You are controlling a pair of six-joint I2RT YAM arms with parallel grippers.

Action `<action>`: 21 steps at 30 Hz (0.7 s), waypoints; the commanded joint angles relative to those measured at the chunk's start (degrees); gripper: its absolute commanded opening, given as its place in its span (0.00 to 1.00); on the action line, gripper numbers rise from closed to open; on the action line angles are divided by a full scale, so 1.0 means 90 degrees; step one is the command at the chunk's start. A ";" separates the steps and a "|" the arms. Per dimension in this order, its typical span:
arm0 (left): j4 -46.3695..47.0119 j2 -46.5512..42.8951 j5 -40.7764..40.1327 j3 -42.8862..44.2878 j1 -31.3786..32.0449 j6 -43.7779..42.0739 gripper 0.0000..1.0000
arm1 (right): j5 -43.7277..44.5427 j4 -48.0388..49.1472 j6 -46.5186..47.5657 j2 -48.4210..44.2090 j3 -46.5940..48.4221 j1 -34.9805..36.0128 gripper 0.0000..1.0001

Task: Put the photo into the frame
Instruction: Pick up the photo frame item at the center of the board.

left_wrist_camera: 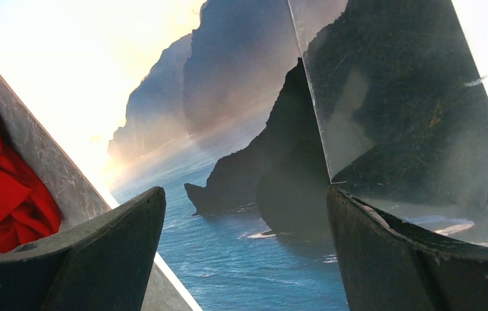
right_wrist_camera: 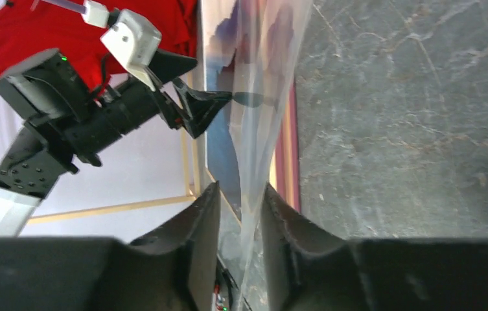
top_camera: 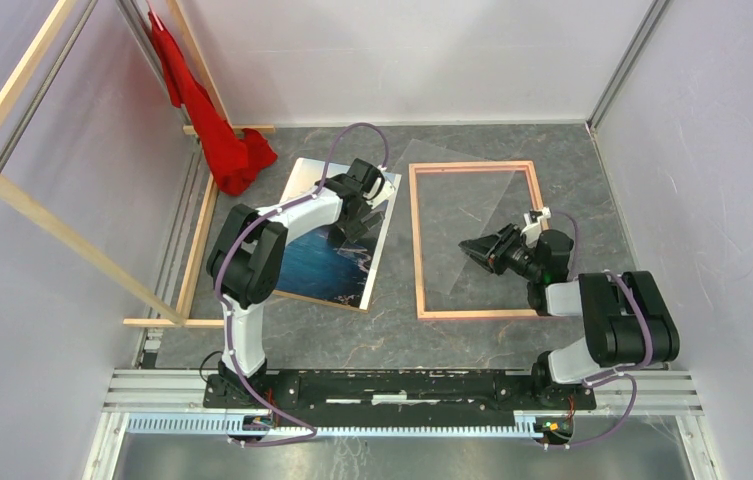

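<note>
Right end effector (right_wrist_camera: 240,243) was closing on a clear sheet (top_camera: 472,205) over the frame (top_camera: 419,245); left end effector (top_camera: 370,198) (fingers spread) hovered over the photo (top_camera: 327,265) on the desk (top_camera: 392,340).

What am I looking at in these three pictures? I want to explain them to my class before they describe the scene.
This is a robot with two arms bolted to a grey table. One picture looks down from above. The other two come from a small camera on each wrist, so the dark shapes at the bottom are that arm's own fingers. On the table lie a seaside photo, a pink frame and a clear sheet; a red cloth hangs from a rack. The left gripper is open above the photo. The right gripper has the clear sheet between its fingers, but I cannot tell whether it pinches it yet.
</note>
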State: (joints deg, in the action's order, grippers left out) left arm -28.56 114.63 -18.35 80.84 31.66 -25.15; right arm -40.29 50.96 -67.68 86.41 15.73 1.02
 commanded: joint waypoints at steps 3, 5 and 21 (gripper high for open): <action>-0.0475 -0.0011 0.0115 0.0392 0.0097 0.0129 1.00 | 0.0128 -0.1336 0.0930 -0.0947 0.0861 0.0053 0.13; -0.0573 -0.0124 0.0093 0.0543 0.0137 0.0109 1.00 | 0.0613 -0.3236 0.1910 -0.1511 0.1550 0.0043 0.06; -0.1350 0.0490 0.2716 0.2046 0.0699 0.2176 1.00 | 0.1849 -0.8606 0.4467 -0.3524 0.4463 -0.1324 0.00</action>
State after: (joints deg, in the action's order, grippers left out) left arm -39.33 115.44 -1.96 97.71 34.44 -13.52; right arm -28.03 -18.26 -33.52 57.98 48.97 -10.74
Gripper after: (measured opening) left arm 0.996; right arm 0.006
